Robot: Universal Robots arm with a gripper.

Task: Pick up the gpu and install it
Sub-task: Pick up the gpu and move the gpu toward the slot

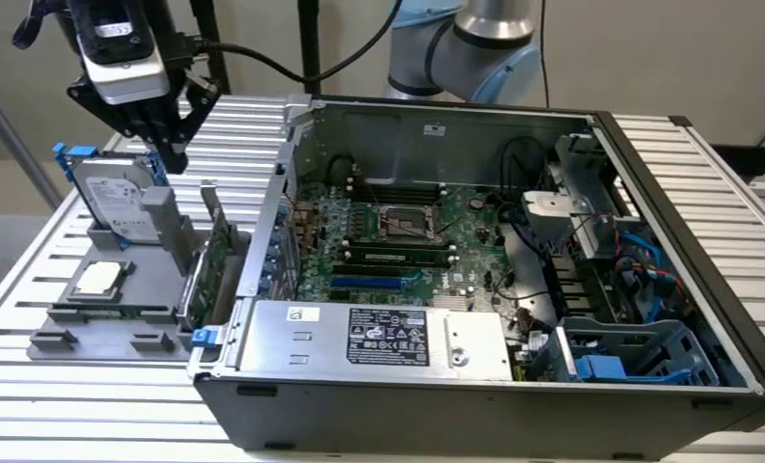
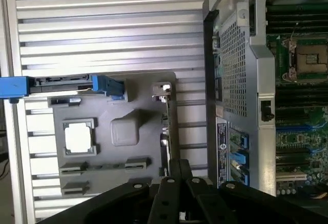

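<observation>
1. Exterior view: gripper (image 1: 174, 154) hangs in the air over the far end of the grey parts tray (image 1: 99, 342), above the hard drive (image 1: 115, 201). Touching nothing.
2. Claw: fingers look pressed together, tapering to one tip, nothing between them. Wrist view agrees, fingertips meet at the gripper (image 2: 178, 170) w/ no gap visible.
3. The gpu (image 1: 205, 265) stands on its long edge in a tray slot, on the side of the tray nearest the pc case (image 1: 485, 405), just beside the case wall. Green board faces the camera. Prob parked upright so the top edge is free for a pinch from above.
4. Wrist view: gpu (image 2: 165, 131) is seen edge-on, a thin strip along the tray (image 2: 143, 85) border, silver bracket at one end. Fingertips sit over that strip near one end, so the cam axis is roughly lined up w/ the card. Height above it can't be judged from here.
5. Rest of the tray: hard drive (image 2: 66, 83) w/ blue frame also on edge, cpu (image 1: 99, 278) flat in its pocket. All in own cutouts, so positions are fixed and repeatable.
6. Case lies on its side, open upward, mobo (image 1: 396, 227) exposed, so slots are reachable straight down. Blue slot (image 1: 363, 285) near the psu (image 1: 369, 333) looks unoccupied.
7. Status, my read: pick not yet made, card not gripped, nothing installed.
</observation>
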